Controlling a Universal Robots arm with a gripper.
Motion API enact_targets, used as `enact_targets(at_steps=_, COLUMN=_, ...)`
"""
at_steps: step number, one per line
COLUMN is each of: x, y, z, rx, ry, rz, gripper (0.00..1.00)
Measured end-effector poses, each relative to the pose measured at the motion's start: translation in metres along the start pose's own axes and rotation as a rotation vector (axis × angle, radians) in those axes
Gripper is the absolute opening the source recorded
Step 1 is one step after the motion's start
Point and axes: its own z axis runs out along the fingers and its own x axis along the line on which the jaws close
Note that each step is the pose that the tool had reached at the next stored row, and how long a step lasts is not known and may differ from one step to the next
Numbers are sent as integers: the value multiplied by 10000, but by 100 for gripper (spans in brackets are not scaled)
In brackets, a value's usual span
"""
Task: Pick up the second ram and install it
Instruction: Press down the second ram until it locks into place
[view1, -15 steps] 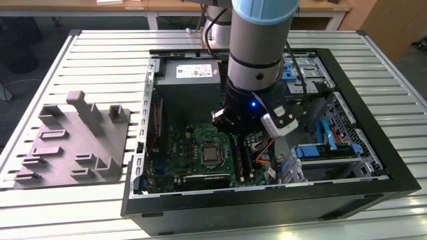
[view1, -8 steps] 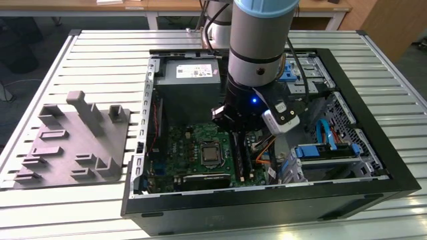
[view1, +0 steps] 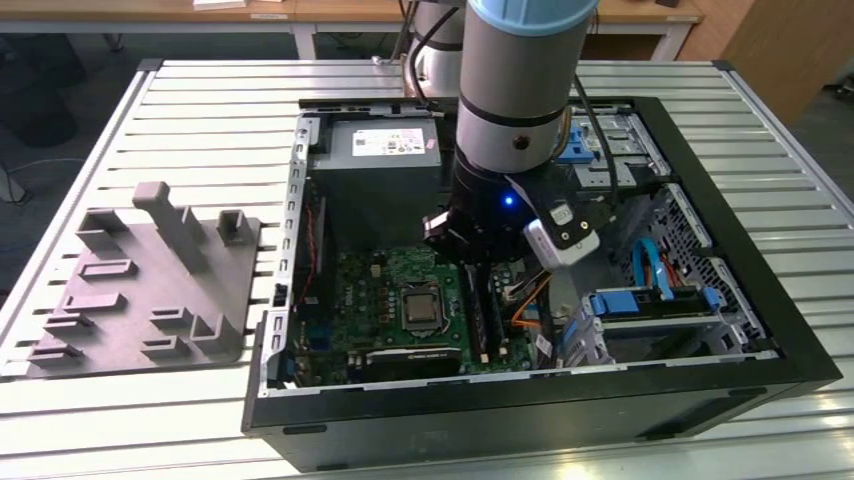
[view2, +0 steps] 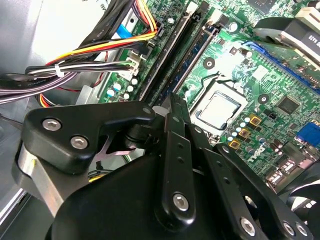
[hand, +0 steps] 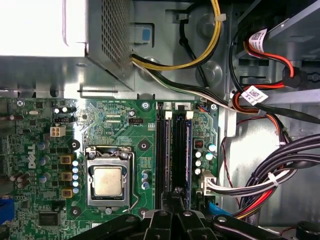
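Gripper (view2: 172, 107) hiding second ram (view2: 172, 75) end

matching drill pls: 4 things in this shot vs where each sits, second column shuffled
1. grey fixture
2. silver chip
3. gripper
4. power supply box

A. in the middle of the green board
B. on the slatted table, outside the case
C. over the long memory slots
D. inside the case, at its far end in the exterior view

Pairs: 1-B, 2-A, 3-C, 4-D

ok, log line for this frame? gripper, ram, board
gripper: inside PC case, over RAM slots | second ram: standing in slot beside CPU socket | motherboard: in case | grey fixture: outside case
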Motion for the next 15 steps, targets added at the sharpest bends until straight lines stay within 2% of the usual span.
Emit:
enact_targets(at_steps=4, x=1, y=18, z=9, rx=10, ry=2, rz=3, gripper=10)
enact_targets(at_steps=8, x=1, y=53, z=77, rx=10, ry=9, rz=-1, gripper=10)
enact_targets(at_steps=15, x=4, y=17, z=162, rx=10, ry=10, rz=0, gripper=10)
